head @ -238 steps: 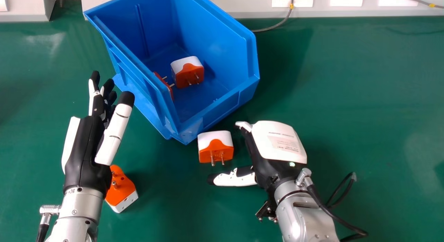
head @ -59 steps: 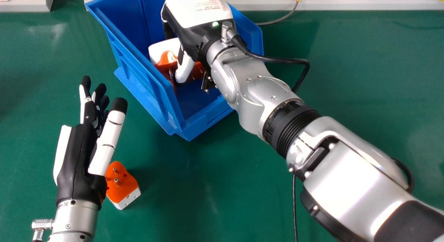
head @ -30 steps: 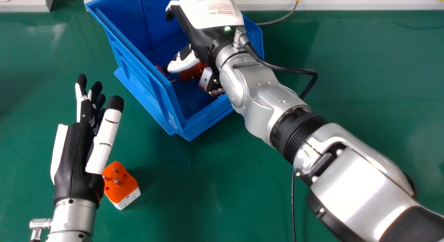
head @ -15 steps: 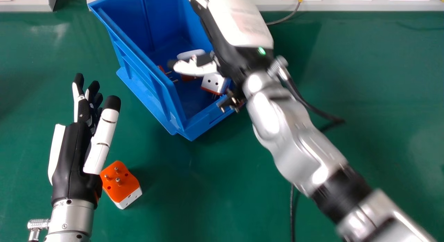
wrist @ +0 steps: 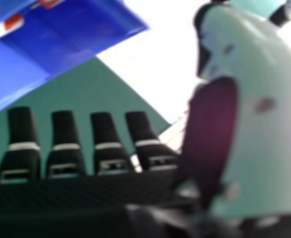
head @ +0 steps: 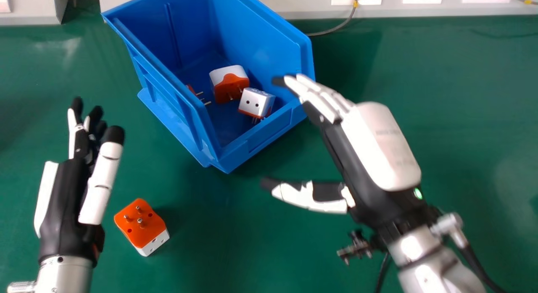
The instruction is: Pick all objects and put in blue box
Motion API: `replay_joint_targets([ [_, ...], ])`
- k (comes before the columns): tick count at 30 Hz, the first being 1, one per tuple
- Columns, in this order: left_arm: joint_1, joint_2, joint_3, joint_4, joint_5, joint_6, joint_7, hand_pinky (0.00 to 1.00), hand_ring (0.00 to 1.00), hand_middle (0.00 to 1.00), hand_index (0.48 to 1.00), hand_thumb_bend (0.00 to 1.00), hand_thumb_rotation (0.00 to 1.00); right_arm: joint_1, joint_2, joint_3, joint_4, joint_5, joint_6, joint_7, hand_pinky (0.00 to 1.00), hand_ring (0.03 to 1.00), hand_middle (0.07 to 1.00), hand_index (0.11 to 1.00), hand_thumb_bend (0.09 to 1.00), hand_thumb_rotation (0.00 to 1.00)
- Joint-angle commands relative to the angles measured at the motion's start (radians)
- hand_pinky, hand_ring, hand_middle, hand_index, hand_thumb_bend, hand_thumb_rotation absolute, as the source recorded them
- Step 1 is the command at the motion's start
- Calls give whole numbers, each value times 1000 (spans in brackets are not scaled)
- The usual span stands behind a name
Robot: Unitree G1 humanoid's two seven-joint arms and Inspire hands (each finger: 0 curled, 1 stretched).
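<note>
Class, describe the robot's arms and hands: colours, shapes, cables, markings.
The left robot hand and right robot hand are black and white, with black fingertips. The left forearm and right forearm are silver and rounded. The right side shows faint print on a white back cover, a green light and a black cable.

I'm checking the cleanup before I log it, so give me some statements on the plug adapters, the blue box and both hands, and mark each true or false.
1. At least three plug adapters are in the blue box. True.
2. The right hand is clenched around an adapter. False; the right hand is open and holds nothing.
3. One adapter lies on the green table, outside the box. True.
4. That adapter's pins point down into the table. False; its pins point up.
5. The left hand is inside the box. False; it is over the table, left of the loose adapter.
</note>
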State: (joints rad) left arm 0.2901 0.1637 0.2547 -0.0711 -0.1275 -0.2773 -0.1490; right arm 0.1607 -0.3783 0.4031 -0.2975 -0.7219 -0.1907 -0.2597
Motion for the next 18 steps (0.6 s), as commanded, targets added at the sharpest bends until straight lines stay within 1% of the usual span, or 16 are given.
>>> replay_joint_targets([
  [1, 10, 2, 14, -19, -17, -25, -3, 1000, 1000, 1000, 1000, 648, 853, 54, -30, -29, -33, -16, -59, -25, 729, 838, 865, 851, 394, 354],
  [3, 16, 1, 18, -24, -20, -24, -3, 1000, 1000, 1000, 1000, 651, 855, 91, -42, -38, -27, -23, -88, -21, 719, 825, 852, 838, 391, 385],
  [5, 21, 1, 23, -25, -29, -25, -4, 1000, 1000, 1000, 1000, 644, 855, 122, -49, -38, -26, -33, -102, -7, 715, 822, 848, 832, 389, 398],
  [9, 20, 5, 36, -14, -45, -31, -7, 1000, 1000, 1000, 1000, 638, 853, 150, -51, -27, -21, -54, -128, 14, 710, 821, 842, 818, 381, 427],
  [11, 19, 3, 44, -10, -55, -34, -10, 1000, 1000, 1000, 1000, 645, 853, 160, -52, -13, -22, -58, -143, 35, 710, 821, 842, 816, 379, 433],
  [13, 17, 3, 53, 3, -66, -45, -15, 1000, 1000, 1000, 1000, 656, 849, 165, -53, 10, -14, -63, -163, 59, 707, 821, 839, 808, 378, 438],
  [15, 14, 2, 60, 15, -73, -57, -19, 1000, 1000, 1000, 1000, 665, 844, 157, -49, 33, 4, -77, -184, 73, 705, 820, 837, 803, 378, 441],
  [18, 12, -2, 63, 27, -74, -73, -17, 1000, 1000, 1000, 1000, 675, 840, 128, -35, 70, 47, -87, -224, 82, 700, 811, 828, 791, 378, 455],
])
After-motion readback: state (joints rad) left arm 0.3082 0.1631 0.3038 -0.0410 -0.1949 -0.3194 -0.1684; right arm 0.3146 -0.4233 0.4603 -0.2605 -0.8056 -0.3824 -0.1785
